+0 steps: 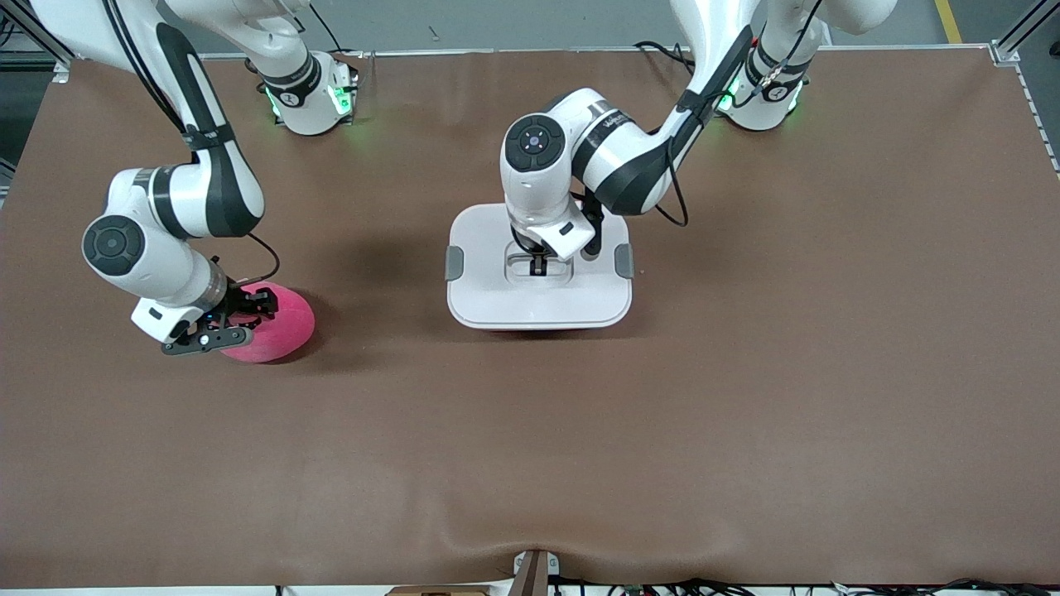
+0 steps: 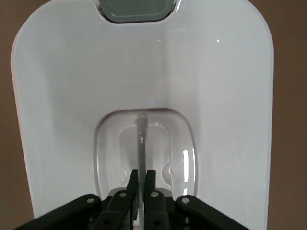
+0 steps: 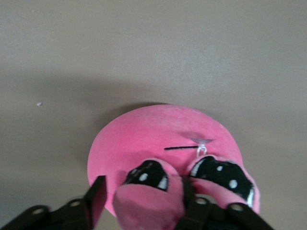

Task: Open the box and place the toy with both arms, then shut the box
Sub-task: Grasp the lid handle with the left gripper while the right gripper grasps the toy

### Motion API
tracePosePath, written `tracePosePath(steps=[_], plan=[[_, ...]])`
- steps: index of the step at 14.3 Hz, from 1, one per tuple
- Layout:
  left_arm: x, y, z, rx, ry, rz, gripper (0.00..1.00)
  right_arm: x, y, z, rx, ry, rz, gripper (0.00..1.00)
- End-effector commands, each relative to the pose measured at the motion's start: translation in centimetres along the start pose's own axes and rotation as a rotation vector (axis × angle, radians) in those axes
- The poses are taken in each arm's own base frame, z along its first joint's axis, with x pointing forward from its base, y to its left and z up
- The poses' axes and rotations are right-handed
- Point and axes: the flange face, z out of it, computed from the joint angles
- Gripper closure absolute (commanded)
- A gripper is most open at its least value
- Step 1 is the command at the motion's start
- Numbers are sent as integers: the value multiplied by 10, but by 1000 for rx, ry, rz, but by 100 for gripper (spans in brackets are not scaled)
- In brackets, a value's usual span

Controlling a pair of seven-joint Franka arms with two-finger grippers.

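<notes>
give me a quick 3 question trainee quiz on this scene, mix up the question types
1. True or false: the lid has been taken off the box.
2. Which end effector is at the toy? A. left B. right C. neither
3. Fill in: the left end effector is shut on the lid's grey ____.

Key
1. False. The lid sits on the box, both grey side clips at its edges.
2. B. The right end effector has its fingers either side of one of the toy's black-patched lobes, the toy resting on the table.
3. Handle, in the lid's recess.
</notes>
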Motion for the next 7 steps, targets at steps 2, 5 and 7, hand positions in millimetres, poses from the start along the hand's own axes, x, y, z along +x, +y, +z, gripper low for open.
tracePosePath(steps=[2, 5, 7], plan=[[1, -8, -20, -2, -27, -23, 100, -1, -1, 0, -14, -9, -12, 100], [1, -12, -31, -2, -29, -22, 100, 0, -1, -2, -15, -5, -15, 100], [-5, -19, -38, -2, -39, -8, 100, 1, -1, -4, -15, 0, -15, 100]])
